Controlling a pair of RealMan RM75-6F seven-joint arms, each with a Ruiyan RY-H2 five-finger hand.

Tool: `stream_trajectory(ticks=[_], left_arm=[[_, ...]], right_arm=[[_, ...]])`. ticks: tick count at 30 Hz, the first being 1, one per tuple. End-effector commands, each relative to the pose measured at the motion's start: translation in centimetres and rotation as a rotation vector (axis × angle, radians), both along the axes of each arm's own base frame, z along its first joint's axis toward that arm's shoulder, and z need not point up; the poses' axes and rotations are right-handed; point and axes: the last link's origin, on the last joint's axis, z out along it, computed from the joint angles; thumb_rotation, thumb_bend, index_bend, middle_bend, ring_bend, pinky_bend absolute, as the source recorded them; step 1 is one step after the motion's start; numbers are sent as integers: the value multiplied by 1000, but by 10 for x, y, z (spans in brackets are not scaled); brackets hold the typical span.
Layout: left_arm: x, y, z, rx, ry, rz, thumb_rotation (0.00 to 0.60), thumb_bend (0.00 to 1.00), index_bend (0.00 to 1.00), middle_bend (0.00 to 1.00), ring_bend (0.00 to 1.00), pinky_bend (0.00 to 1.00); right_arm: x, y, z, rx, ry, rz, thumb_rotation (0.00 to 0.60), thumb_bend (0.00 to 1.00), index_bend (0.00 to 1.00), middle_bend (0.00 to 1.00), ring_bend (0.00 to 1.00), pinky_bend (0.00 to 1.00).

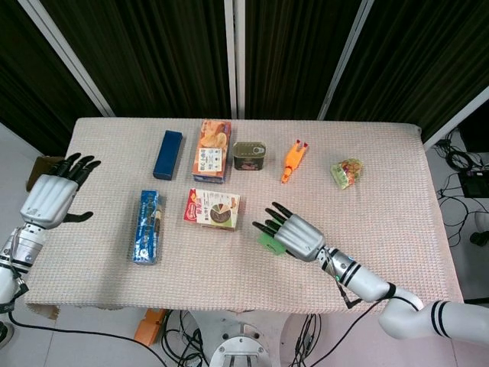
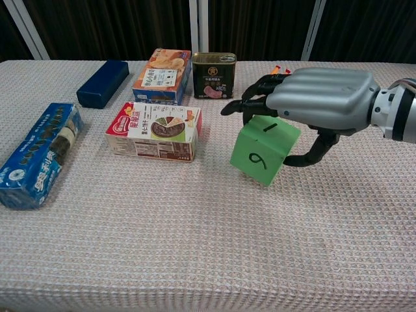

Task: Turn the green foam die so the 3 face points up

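Here the right hand (image 2: 318, 101) grips the die (image 2: 263, 151) near the worktop (image 2: 195, 247) middle, fingers (image 2: 250, 101) over its top, thumb on its right side (1 up, 6 or 9 forward). It sits tilted; a loose hold could let the foam slip and land wrong. Left hand (image 1: 47, 200) hovers, fingers spread, holding nothing

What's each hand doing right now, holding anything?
Left hand: open, holding nothing, off the table's left edge.
Right hand: grips the green foam die, which sits tilted, thumb on its right side.
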Motion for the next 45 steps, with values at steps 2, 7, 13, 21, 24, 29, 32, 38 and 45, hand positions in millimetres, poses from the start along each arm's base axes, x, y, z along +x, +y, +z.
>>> stream_trajectory(ticks=[2, 7, 13, 21, 24, 29, 32, 38, 45], left_arm=[[-15, -23, 5, 30, -41, 27, 600, 53, 104, 88, 37, 168], [-30, -43, 0, 57, -106, 43, 600, 53, 104, 88, 37, 168], [-41, -62, -15, 77, -183, 37, 600, 53, 104, 88, 37, 168], [-52, -74, -27, 87, -186, 43, 600, 53, 104, 87, 37, 168], [-54, -75, -27, 87, -187, 45, 600, 53, 104, 88, 37, 168], [-56, -74, -26, 89, -192, 43, 600, 54, 104, 88, 37, 168], [-55, -73, -27, 86, -193, 37, 600, 54, 104, 88, 37, 168], [-55, -72, -27, 82, -196, 34, 600, 53, 104, 88, 37, 168], [-53, -72, -26, 85, -196, 33, 600, 54, 104, 88, 37, 168]], right_arm=[[-21, 2, 22, -19, -329, -186, 600, 249, 0, 640, 119, 0], [-63, 2, 16, 59, -680, -515, 600, 248, 0, 656, 125, 0], [-102, -2, -3, 215, -822, -700, 600, 237, 0, 652, 125, 0], [-132, -3, -37, 334, -916, -795, 600, 304, 0, 656, 125, 0], [-138, -4, -44, 359, -907, -806, 600, 316, 0, 651, 125, 0], [-141, -5, -46, 359, -906, -783, 600, 310, 0, 627, 125, 0], [-143, -4, -44, 348, -910, -772, 600, 276, 0, 597, 111, 0], [-149, -1, -39, 347, -878, -759, 600, 140, 0, 178, 0, 0], [-142, 2, -16, 261, -894, -634, 600, 38, 0, 0, 0, 0]])
